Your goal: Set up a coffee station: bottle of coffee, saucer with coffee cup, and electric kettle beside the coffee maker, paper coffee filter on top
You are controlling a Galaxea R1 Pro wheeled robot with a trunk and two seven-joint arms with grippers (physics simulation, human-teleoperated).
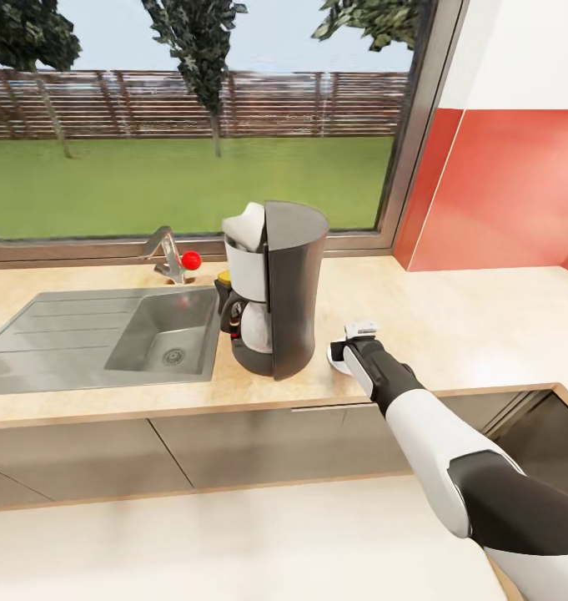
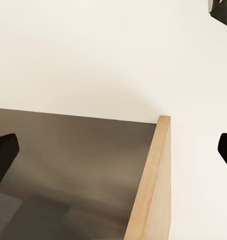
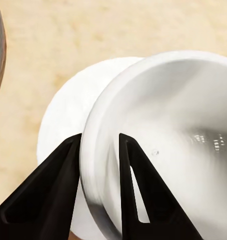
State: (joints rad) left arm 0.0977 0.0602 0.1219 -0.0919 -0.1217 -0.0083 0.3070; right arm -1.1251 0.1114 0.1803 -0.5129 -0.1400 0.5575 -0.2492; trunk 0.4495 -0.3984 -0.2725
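The kitchen countertop [image 1: 484,317] is holding the tall coffee maker [image 1: 275,288] beside the sink [image 1: 100,338]. Just right of it, the saucer [image 3: 63,120] is lying flat, and the right gripper [image 3: 99,145] is pinching the rim of the coffee cup [image 3: 178,130] over it — one finger inside, one outside. The left gripper [image 2: 113,150] is hanging wide open.

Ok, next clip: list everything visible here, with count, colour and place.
coffee maker: one, dark grey and white, on the kitchen countertop beside the sink
paper coffee filter: one, white, on top of it
sink: one, grey, inset left
tap: one, metal, red knob, behind the sink
saucer: one, white, right of the coffee maker
coffee cup: one, white, over the saucer
right claw: black, pinching the cup's rim
left claw: black, open
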